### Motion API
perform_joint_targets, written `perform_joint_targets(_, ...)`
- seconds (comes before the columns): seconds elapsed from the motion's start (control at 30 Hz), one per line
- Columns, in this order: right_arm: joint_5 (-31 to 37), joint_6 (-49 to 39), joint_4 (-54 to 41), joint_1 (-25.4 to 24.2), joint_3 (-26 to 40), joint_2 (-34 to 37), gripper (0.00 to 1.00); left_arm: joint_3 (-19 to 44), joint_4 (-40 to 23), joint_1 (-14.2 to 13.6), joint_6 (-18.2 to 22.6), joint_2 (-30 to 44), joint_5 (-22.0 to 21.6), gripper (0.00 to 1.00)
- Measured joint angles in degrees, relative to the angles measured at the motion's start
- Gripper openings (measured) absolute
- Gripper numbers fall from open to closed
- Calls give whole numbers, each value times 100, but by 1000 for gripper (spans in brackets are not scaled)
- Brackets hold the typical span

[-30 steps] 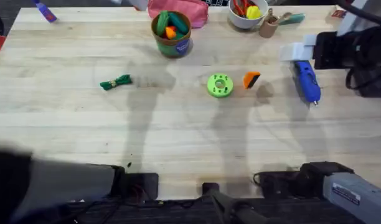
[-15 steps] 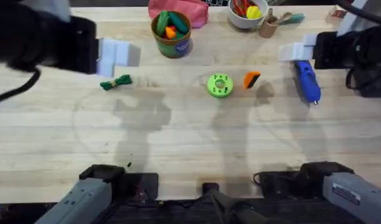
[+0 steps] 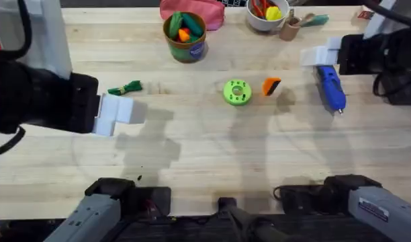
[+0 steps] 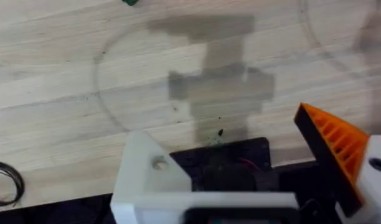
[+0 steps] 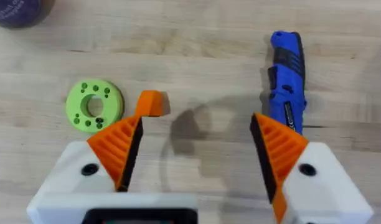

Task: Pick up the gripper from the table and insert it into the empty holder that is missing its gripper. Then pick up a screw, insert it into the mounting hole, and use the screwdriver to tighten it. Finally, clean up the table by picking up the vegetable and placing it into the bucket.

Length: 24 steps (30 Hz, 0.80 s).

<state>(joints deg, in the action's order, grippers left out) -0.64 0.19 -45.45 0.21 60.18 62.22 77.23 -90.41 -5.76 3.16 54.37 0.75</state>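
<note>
The small orange gripper (image 3: 270, 86) (image 5: 152, 103) lies on the table beside a green disc (image 3: 237, 92) (image 5: 94, 106). My left gripper (image 3: 118, 113) (image 4: 221, 130) hovers open, nearer than the vegetable (image 3: 125, 89). One of its fingers is the bare white holder (image 4: 144, 180) with a small hole; the other carries an orange pad. Open too, my right gripper (image 3: 320, 55) (image 5: 197, 124) hangs at the far right over the blue screwdriver (image 3: 331, 87) (image 5: 287, 68). The bucket (image 3: 186, 47) stands at the back with toy vegetables inside. I cannot make out a screw.
A pink pouch (image 3: 192, 8) lies behind the bucket. At the back right stand a white bowl (image 3: 264, 23) of toys and a small brown cup (image 3: 289, 30). The arm bases and cables run along the near edge.
My left arm has swung in from the near left, up past the vegetable, then back toward the near side. The right arm and the table's things have not moved.
</note>
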Motion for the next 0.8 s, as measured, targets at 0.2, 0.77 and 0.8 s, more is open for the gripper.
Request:
perform_joint_targets(0.2,0,0,2,0,0,0,994,-16,532,0,-20,-29,118,988)
perform_joint_targets(0.77,0,0,2,0,0,0,993,-2415,3976,24,-59,-3319,293,987)
perform_joint_targets(0.8,0,0,1,0,0,0,993,-2646,4264,24,-60,-3488,295,988)
